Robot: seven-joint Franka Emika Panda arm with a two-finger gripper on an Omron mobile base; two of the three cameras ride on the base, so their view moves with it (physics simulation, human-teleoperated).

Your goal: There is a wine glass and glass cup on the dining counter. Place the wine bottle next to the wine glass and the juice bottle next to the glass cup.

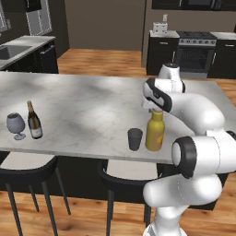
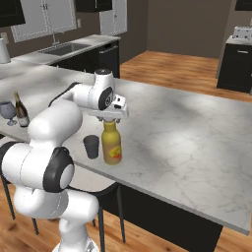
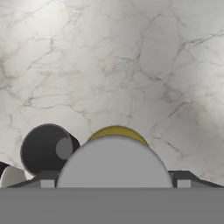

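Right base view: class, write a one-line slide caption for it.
The hand sits over the juice bottle beside the glass cup on the dining counter.

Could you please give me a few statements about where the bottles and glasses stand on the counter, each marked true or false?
1. The wine bottle stands upright right beside the wine glass. True.
2. The juice bottle lies on its side. False: it stands upright on the dining counter.
3. The glass cup stands close beside the juice bottle. True.
4. The gripper is over the wine bottle. False: it is at the juice bottle's cap; whether it grips cannot be told.
5. The wine glass is at the same end of the counter as the glass cup. False: they are far apart.
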